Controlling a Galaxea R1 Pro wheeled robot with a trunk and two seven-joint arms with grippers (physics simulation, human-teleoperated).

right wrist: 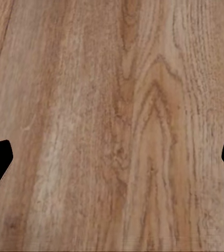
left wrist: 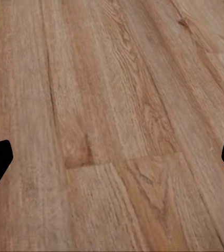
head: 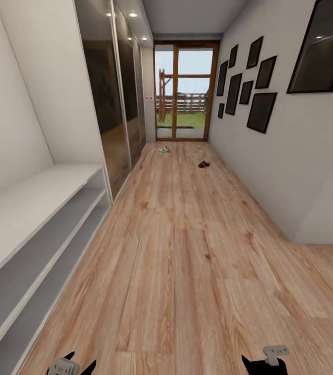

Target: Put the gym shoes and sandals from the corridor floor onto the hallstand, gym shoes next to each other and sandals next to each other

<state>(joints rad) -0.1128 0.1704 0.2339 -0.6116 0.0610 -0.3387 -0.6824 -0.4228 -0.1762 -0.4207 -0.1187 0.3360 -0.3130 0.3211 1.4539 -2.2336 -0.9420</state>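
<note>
A long corridor floor [head: 187, 250] of wood-grain planks was seen running to a glazed door [head: 186, 94]. Far down it, near the door, a white gym shoe [head: 164, 150] lay towards the left wall, and a brown sandal [head: 204, 164] lay apart from it, nearer the right wall. A pale grey two-tier bench [head: 36, 234] stood along the left wall. The left gripper [left wrist: 112, 157] and right gripper [right wrist: 112, 157] were held with fingers spread wide over bare planks, nothing between them.

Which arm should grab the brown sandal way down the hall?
Probably right. The sandal lies toward the right wall; the right gripper is on that side, open and empty. The left gripper is open too. Both are still far away.
</note>
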